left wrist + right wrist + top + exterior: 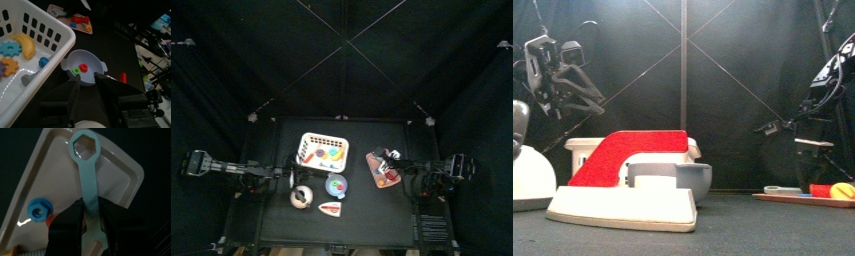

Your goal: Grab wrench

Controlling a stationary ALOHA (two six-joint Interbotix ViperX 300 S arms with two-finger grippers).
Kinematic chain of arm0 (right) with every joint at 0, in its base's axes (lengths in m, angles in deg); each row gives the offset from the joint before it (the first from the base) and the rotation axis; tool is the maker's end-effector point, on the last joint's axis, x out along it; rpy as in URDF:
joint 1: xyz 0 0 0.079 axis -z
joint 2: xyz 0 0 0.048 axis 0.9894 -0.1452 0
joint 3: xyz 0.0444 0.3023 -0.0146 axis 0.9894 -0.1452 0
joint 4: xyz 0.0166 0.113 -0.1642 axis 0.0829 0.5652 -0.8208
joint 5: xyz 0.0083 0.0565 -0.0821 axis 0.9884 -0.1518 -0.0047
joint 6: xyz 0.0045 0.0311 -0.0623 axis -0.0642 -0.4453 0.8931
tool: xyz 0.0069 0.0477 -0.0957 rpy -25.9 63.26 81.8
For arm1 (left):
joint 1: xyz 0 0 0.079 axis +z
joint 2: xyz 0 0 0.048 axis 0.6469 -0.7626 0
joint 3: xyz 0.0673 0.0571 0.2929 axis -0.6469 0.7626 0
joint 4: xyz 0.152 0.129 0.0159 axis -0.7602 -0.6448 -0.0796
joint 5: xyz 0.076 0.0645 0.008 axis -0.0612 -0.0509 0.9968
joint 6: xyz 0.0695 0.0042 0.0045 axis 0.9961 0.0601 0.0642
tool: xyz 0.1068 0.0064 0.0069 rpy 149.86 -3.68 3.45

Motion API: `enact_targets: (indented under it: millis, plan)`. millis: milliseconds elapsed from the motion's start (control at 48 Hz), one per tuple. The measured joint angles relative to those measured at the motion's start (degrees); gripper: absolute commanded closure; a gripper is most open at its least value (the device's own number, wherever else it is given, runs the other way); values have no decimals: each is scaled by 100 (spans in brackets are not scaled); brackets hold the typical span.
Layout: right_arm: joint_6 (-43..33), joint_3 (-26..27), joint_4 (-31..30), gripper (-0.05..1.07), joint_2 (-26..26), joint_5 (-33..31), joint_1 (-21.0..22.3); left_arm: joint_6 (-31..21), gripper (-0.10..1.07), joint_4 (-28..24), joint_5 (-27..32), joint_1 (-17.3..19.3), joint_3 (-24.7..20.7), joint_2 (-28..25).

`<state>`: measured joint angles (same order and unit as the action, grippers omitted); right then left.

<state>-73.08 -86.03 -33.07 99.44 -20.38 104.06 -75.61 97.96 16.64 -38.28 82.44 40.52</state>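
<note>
From where I'm standing, the right arm is doing the work. It is hanging low over the red-brown tray (pixel 385 178) on the right side of the table, well apart from the cream basket (pixel 325 150) in the middle. The wrench (pixel 85 178) is lying flat on that tray: a pale blue toy spanner, its ring end far up the tray and its handle running back toward the tray's edge. A blue nut (pixel 38 209) is sitting near it on the tray, clear of the handle.

The right gripper (pixel 91 215) is lining up along the handle, which is running straight down the middle of the wrist camera's view. I cannot tell whether it has clamped on the wrench or is only straddling it, because the dark fingers are hiding the handle there.

The left gripper (pixel 87 80) is resting over by the basket, parted wide and holding nothing, above a small grey bowl (pixel 83 62).

To do this well, I'd say the right arm should be keeping the handle centred and pinching across its narrow width near the middle. That way the fingers are meeting no tray lip. Then it should be lifting straight up and slowly, so the thin flat handle isn't twisting out and the ring end isn't dragging the nut along.
</note>
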Motion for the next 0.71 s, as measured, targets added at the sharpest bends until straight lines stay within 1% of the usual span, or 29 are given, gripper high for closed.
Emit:
enact_targets:
  millis: [208, 354, 542, 708]
  plan:
    - [-9, -9, 105, 46, 598, 88, 9, 9, 25, 0, 0, -9, 0, 0]
    - [-9, -97, 193, 46, 844, 264, 0, 0, 25, 0, 0, -9, 0, 0]
    - [-9, -255, 299, 46, 870, 571, 0, 0, 25, 0, 0, 0, 0, 0]
    - [-9, -281, 334, 46, 879, 712, 0, 0, 25, 0, 0, 0, 0, -9]
